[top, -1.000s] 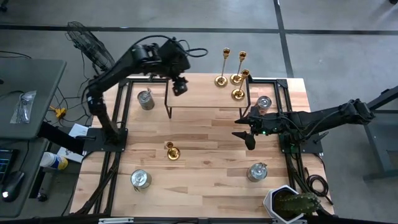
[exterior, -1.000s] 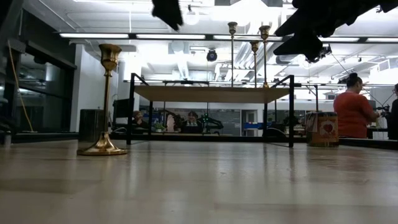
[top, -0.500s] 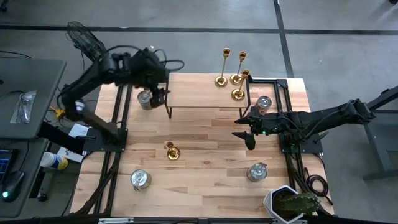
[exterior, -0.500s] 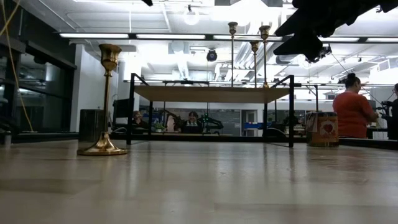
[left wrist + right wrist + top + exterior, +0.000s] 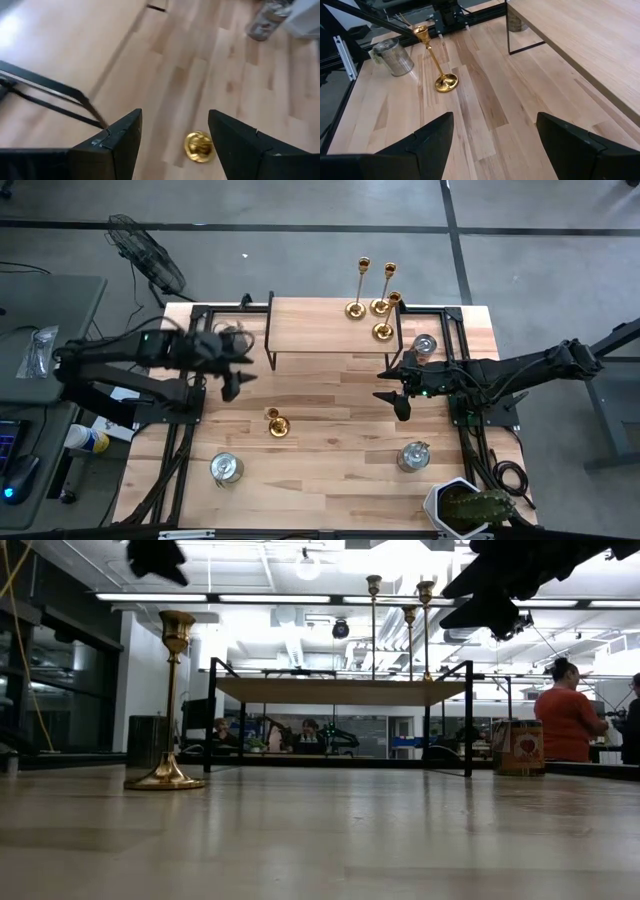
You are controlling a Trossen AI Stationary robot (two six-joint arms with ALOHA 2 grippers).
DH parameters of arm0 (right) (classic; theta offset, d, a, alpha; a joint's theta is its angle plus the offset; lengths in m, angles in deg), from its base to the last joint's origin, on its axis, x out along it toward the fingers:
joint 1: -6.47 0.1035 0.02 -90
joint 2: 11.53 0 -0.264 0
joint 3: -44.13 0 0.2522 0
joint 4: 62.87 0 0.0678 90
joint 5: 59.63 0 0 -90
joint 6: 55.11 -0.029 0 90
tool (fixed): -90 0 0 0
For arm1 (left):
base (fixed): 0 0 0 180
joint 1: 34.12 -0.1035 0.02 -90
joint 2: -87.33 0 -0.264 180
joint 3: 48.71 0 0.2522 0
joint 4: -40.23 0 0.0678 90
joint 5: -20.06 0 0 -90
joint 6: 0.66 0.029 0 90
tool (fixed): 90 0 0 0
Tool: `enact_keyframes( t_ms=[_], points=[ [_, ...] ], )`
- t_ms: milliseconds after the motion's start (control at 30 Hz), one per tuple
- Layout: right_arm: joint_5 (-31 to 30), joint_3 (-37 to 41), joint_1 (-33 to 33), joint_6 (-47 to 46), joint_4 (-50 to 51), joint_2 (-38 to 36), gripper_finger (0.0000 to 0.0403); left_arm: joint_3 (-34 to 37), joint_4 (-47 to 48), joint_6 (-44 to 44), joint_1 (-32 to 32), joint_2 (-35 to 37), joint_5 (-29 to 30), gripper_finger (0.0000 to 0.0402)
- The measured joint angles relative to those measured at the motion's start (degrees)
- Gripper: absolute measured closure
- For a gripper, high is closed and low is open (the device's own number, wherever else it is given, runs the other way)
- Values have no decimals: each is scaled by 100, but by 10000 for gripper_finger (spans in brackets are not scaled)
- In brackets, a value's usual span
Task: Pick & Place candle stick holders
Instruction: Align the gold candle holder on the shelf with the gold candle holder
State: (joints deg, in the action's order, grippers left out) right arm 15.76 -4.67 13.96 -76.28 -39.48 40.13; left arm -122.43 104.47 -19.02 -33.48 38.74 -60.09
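Your left gripper (image 5: 231,387) hangs empty w/ fingers apart, above & just left of the lone candlestick (image 5: 276,423) standing mid-table. Right gripper (image 5: 394,398) also spread, empty, well right of it. 3 other candlesticks (image 5: 374,305) sit on the shelf (image 5: 320,328) behind it.

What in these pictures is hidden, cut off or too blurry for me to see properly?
- Fourth squat silver-grey metal jar: hidden in the high view under the left claw and its arm.
- Lone shiny gold candlestick: blurred in the left wrist view, its base and top showing between the open fingers.
- Left claw: cut off by the low view's top edge.
- Three gold candlesticks on the raised wooden shelf: their bases are mostly hidden in the low view.
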Motion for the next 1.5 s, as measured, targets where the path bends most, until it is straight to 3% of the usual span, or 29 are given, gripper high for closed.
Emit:
enact_keyframes(
  t_ms=[267, 500, 700, 1067, 1500],
  points=[
    [-1, 0, 1, 2, 0, 0, 125, 1801, -963, -1032, 949, 1062, -9, 179],
    [0, 0, 2, 2, 2, 0, 125, 2561, -1519, -1464, 1542, 1142, -22, 179],
    [0, 0, 1, 1, -1, 0, 125, 2817, -2108, -1837, 1755, 907, 17, 179],
    [0, 0, 2, 2, 0, 0, 125, 2839, -3060, -1665, 1740, 369, 246, 179],
    [0, 0, 0, 1, 0, 0, 125, 2839, -3099, -480, 1739, 198, -504, 179]
  ],
)
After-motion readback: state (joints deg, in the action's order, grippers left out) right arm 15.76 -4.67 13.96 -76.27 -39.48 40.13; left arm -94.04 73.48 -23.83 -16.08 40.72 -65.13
